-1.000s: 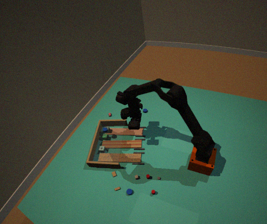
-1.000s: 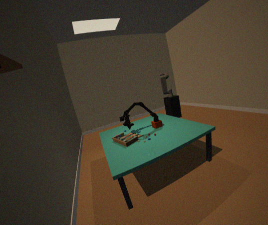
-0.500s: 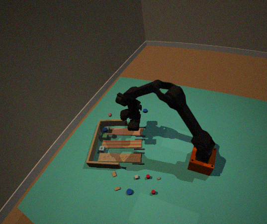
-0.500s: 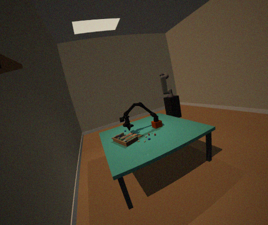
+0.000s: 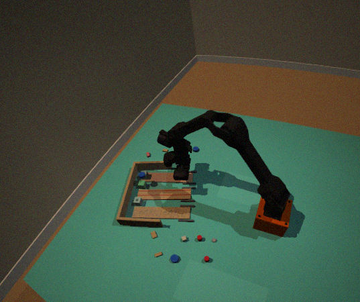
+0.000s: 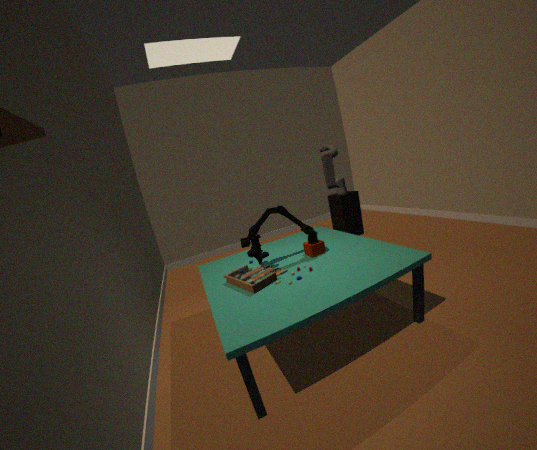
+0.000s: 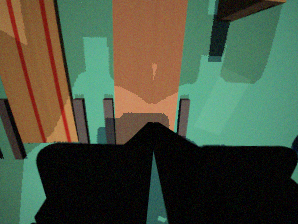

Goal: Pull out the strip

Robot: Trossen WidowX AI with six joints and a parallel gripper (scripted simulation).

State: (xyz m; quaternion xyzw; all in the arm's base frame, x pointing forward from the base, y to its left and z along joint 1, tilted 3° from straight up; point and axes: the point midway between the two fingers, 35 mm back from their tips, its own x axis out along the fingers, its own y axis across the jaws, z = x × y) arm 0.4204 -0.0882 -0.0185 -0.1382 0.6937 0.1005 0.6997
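Fingers pressed together, nothing between them. In the wrist view the two dark fingertips meet in a point, and that point overlaps the near end of the plain tan strip; whether they touch it cannot be told.

Gripper points down over the open end of the wooden tray, at the far strip. Arm arches up from the orange base, which sits at about 3 o'clock from the tray on the teal table.

Tray holds three strips side by side: the plain tan one farthest from the camera, a middle strip with red lines, a speckled one nearest. Thin dark bars lie at the strips' open ends; in the wrist view two stand just either side of the plain strip's end.

Labelled cube: pale, with a dark mark on top, at the closed end of the tray, 9 o'clock side, between the red-lined and speckled strips; which one it rests on cannot be told. A green cube and a blue disc sit farther along the same wall.

Loose bits on the table: blue disc, red pieces, tan blocks at 6 o'clock of the tray; another blue disc and a red piece at 12 o'clock.
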